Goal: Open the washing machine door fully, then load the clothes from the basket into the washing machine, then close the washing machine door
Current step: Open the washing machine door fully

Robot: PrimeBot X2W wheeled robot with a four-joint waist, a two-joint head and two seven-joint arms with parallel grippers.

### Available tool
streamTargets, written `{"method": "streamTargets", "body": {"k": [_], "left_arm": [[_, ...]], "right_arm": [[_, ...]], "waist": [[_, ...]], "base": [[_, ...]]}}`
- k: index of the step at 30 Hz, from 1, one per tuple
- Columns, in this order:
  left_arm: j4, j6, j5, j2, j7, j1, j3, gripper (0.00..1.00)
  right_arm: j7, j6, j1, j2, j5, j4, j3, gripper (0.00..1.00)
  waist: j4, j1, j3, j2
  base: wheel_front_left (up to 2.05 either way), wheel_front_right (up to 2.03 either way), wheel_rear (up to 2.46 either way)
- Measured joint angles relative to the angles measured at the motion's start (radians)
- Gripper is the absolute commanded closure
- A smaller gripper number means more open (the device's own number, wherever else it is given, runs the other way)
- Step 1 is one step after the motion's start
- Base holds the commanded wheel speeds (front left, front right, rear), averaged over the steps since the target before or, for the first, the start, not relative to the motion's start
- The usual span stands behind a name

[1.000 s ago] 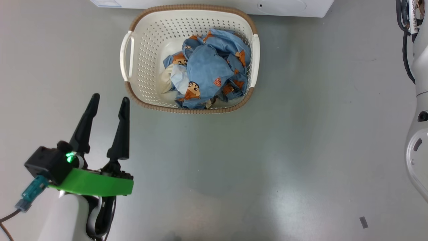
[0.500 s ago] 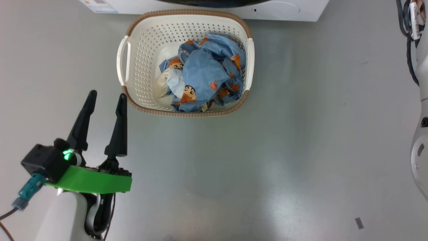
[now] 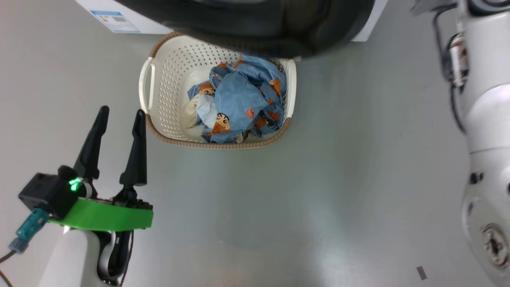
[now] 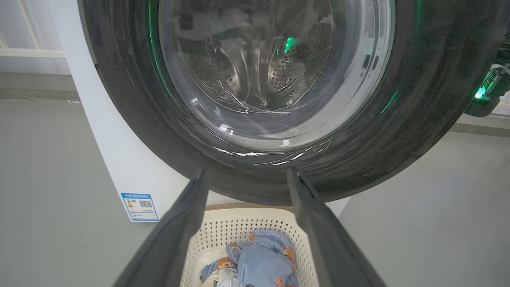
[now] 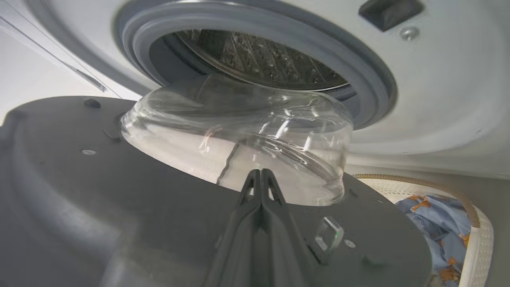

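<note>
My left gripper gapes empty, the basket of clothes at two o'clock; my right gripper, pinched shut on nothing, has the washing machine door at twelve.

Smooth grey floor spreads all around, faintly glossy. A small dark rectangular scrap lies on it, near right. Far left, a pale wall carries white bars.

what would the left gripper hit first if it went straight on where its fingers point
Probably the washing machine door, on its lower black rim: the open left gripper aims just above the basket at it. Depth is unclear.
</note>
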Motion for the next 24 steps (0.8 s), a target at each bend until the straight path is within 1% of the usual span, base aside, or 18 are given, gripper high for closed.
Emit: {"method": "streamTargets", "body": {"k": [3, 5, 10, 15, 20, 24], "left_arm": [[-0.003, 0.000, 0.002, 0.001, 0.000, 0.008, 0.005, 0.00], [-0.004, 0.000, 0.002, 0.002, 0.000, 0.018, 0.008, 0.00], [-0.005, 0.000, 0.011, 0.003, 0.000, 0.020, 0.014, 0.00], [-0.007, 0.000, 0.019, 0.004, 0.000, 0.042, 0.017, 0.00], [-0.009, 0.000, 0.026, 0.007, 0.000, 0.052, 0.018, 0.00], [-0.008, 0.000, 0.036, 0.007, 0.000, 0.060, 0.020, 0.00]], "right_arm": [[0.042, 0.000, 0.039, 0.028, 0.022, -0.027, 0.027, 1.00], [0.062, 0.000, 0.067, 0.032, 0.050, -0.048, 0.044, 1.00], [0.109, 0.000, 0.130, 0.025, 0.105, -0.105, 0.082, 1.00], [0.169, 0.000, 0.206, 0.025, 0.191, -0.166, 0.150, 1.00], [0.216, 0.000, 0.271, 0.027, 0.246, -0.231, 0.217, 1.00], [0.230, 0.000, 0.315, 0.026, 0.275, -0.277, 0.270, 1.00]], "waist": [[-0.003, 0.0000, -0.011, 0.0000], [-0.006, 0.0000, -0.019, 0.0000], [-0.013, 0.0000, -0.041, 0.0000], [-0.020, 0.0000, -0.070, 0.0000], [-0.024, 0.0000, -0.099, 0.0000], [-0.026, 0.0000, -0.123, 0.0000]], "base": [[0.00, 0.00, 0.00], [0.00, 0.00, 0.00], [0.00, 0.00, 0.00], [0.00, 0.00, 0.00], [0.00, 0.00, 0.00], [0.00, 0.00, 0.00]]}}
